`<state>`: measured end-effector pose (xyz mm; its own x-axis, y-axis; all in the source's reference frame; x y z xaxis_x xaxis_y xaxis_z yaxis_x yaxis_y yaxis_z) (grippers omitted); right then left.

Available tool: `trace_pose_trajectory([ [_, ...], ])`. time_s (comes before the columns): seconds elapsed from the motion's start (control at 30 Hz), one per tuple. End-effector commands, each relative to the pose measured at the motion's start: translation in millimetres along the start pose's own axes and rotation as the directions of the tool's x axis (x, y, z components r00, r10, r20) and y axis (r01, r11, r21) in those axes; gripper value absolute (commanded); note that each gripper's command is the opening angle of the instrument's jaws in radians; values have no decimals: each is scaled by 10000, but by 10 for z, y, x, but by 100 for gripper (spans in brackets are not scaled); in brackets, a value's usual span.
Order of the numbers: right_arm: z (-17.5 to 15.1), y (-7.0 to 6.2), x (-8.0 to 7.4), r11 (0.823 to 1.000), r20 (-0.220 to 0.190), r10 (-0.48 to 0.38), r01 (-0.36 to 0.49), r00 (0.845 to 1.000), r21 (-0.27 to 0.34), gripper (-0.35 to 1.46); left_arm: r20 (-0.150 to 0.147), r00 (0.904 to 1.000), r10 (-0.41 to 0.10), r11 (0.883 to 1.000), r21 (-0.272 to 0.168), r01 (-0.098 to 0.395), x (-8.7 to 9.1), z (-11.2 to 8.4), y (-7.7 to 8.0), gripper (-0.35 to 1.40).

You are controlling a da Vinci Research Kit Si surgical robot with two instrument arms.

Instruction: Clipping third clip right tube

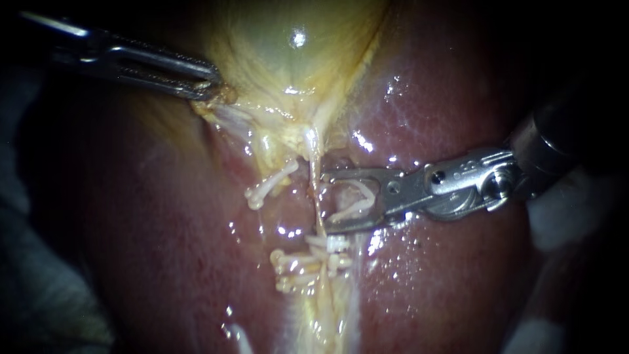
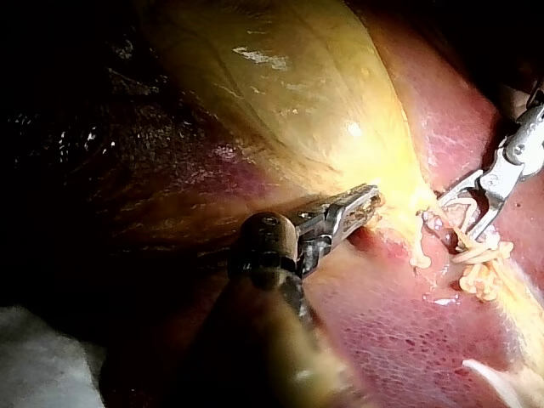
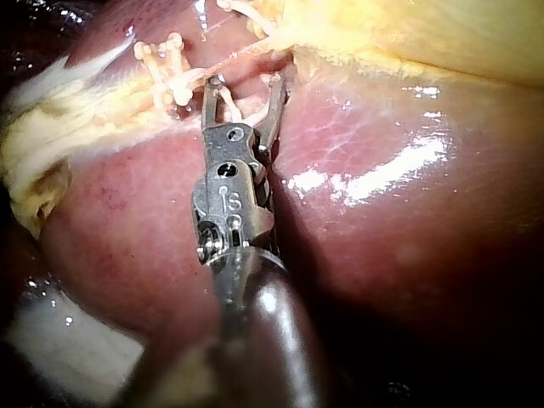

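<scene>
Glistening red liver (image 1: 164,216) makes the backdrop in the endoscope view, with the yellow gallbladder (image 1: 295,59) lying on it and darkness at the edges. The left instrument (image 1: 211,84) has its jaws clenched on the gallbladder's frayed edge, the tissue pinched between both tips. The right instrument (image 1: 325,201) holds its jaws wide apart with a white open clip (image 1: 354,202) seated between them, one leg along each jaw. The right tube (image 1: 315,164), a thin pale strand running down from the gallbladder, crosses right at these jaw tips, in the mouth of the open clip. Just beyond the tips, on the far side of the tube, sits a lone clip (image 1: 268,187). Beside the lower jaw, further along the tube, lies a cluster of closed clips (image 1: 308,259).

From the left wrist, the left instrument's jaws grip the yellow tissue where the gallbladder narrows. Ahead of them and a little apart, the right instrument's spread jaws straddle the pale strand. The lone clip lies between the two instruments, and the cluster sits just beside one of the right instrument's jaws.

From the right wrist, the right instrument's jaws stand spread on the liver with the open clip pale in the gap. The right tube runs across at their tips. The cluster lies just beside one jaw, the lone clip ahead of the tips beyond the tube, and the gallbladder ahead and off to the other side. A white pad (image 3: 68,340) lies beside the shaft, well behind the jaws
</scene>
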<state>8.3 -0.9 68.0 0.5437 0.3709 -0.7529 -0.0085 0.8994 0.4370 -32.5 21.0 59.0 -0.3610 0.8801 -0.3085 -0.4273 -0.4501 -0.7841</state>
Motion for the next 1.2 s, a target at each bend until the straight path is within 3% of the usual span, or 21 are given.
trace_pose_trajectory([
  [0.03,-3,0,2,10000,0,54,-54,10000,-2,49,0,10000,1,10000,-6,-1,0,0,0,-35],
  [0.3,-32,-1,18,9978,-32,644,-643,9979,139,49,4,10000,5,10000,-12,-5,0,-1,-1,-35],
  [0.6,-36,2,24,9838,-510,1718,-1686,9838,604,48,6,10000,5,10000,-16,-5,0,-2,-1,-35],
  [0.67,-35,3,24,9744,-686,2139,-2078,9744,862,48,7,10000,6,10000,-18,-6,0,-2,-1,-35],
  [0.8,-32,7,24,9381,-1008,3146,-2929,9439,1850,48,7,10000,7,10000,-18,-7,0,-2,-1,-35],
  [0.9,-29,10,22,9131,-1136,3717,-3408,9214,2237,47,7,10000,7,10000,-18,-7,0,-2,-1,-35],
  [1.2,-22,23,22,8590,-1412,4837,-4376,8638,2657,47,7,10000,7,10000,-19,-7,0,-2,-1,-35],
])
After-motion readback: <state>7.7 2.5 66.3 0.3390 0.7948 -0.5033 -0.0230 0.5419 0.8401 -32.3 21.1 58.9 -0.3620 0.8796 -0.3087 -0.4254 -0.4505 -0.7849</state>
